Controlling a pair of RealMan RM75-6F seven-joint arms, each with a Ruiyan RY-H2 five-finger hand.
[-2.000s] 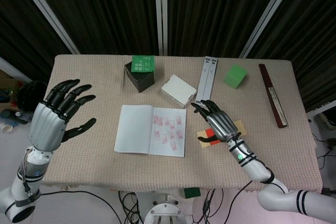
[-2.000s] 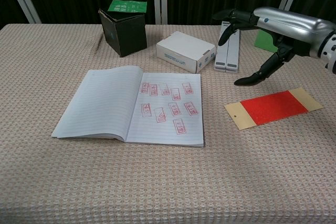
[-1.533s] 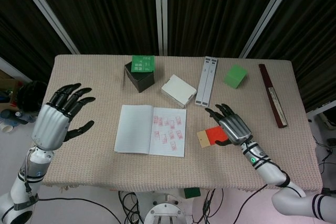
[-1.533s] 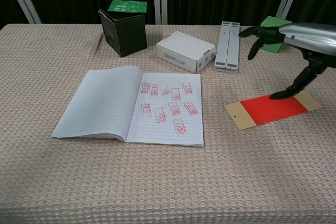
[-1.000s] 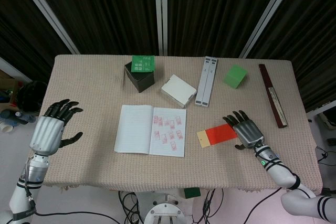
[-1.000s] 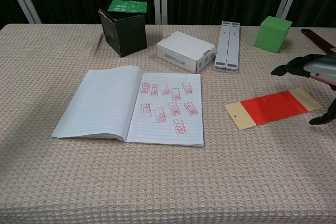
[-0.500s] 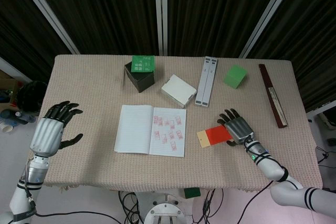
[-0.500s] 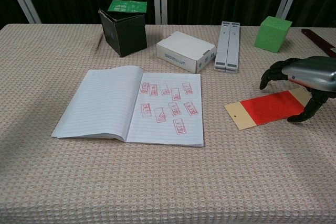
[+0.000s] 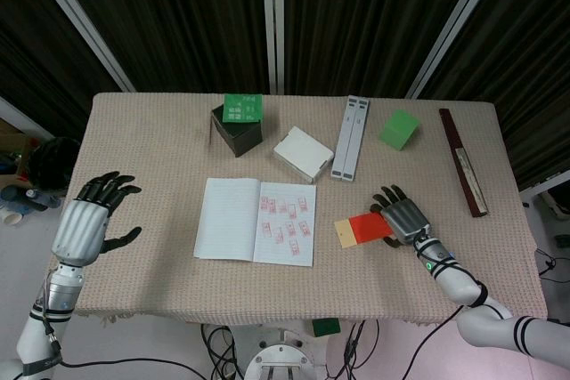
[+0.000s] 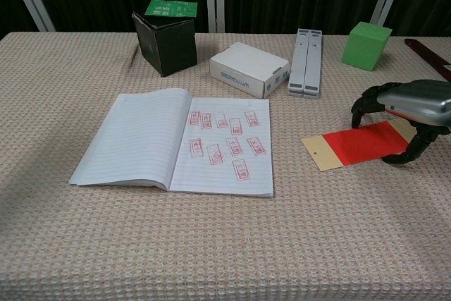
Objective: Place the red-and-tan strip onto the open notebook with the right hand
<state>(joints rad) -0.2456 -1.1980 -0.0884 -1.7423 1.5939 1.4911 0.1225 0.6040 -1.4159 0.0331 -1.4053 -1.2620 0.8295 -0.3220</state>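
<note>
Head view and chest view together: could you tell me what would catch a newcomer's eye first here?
Most striking is the red-and-tan strip lying flat on the table right of centre, with the right hand arched over its far end, fingers curled down around it; whether they touch it is unclear. Next comes the open notebook at centre, its right page covered in red stamps. The left hand hovers above the table's left side, holding nothing.

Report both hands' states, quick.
Left hand: open, holding nothing.
Right hand: fingers arched over the strip's end; a grip cannot be told.
</note>
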